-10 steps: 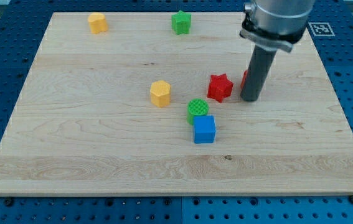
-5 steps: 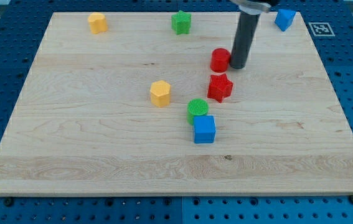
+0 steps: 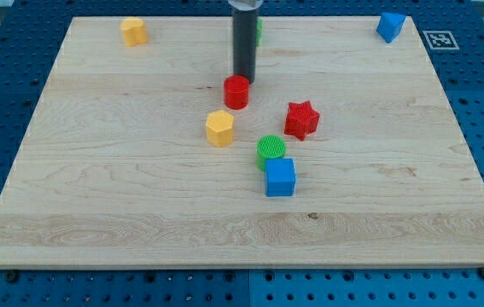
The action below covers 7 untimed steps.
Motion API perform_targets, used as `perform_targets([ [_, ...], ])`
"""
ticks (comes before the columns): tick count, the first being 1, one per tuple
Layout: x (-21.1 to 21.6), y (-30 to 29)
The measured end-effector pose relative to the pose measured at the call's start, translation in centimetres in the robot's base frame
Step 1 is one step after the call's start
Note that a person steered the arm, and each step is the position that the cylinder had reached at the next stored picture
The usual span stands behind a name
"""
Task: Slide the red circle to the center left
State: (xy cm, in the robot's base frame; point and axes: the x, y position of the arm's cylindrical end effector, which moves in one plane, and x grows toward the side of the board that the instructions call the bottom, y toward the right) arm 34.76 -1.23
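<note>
The red circle (image 3: 236, 92) stands on the wooden board (image 3: 122, 196), a little above the board's middle. My tip (image 3: 243, 79) is right behind it, on its upper right side, touching or nearly touching it. A yellow hexagon block (image 3: 219, 128) sits just below and left of the red circle. A red star (image 3: 302, 119) lies to the circle's lower right.
A green circle (image 3: 271, 150) and a blue cube (image 3: 280, 176) sit together below the red star. A yellow block (image 3: 134, 31) is at the top left, a blue block (image 3: 390, 26) at the top right. A green block (image 3: 258, 29) is mostly hidden behind the rod.
My tip has swept from the right of the red star up and leftward, pushing the red circle left, from right of the star to near the yellow hexagon.
</note>
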Motion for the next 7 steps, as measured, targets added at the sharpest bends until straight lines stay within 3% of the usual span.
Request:
perform_targets([
  [7,5.0,-2.4],
])
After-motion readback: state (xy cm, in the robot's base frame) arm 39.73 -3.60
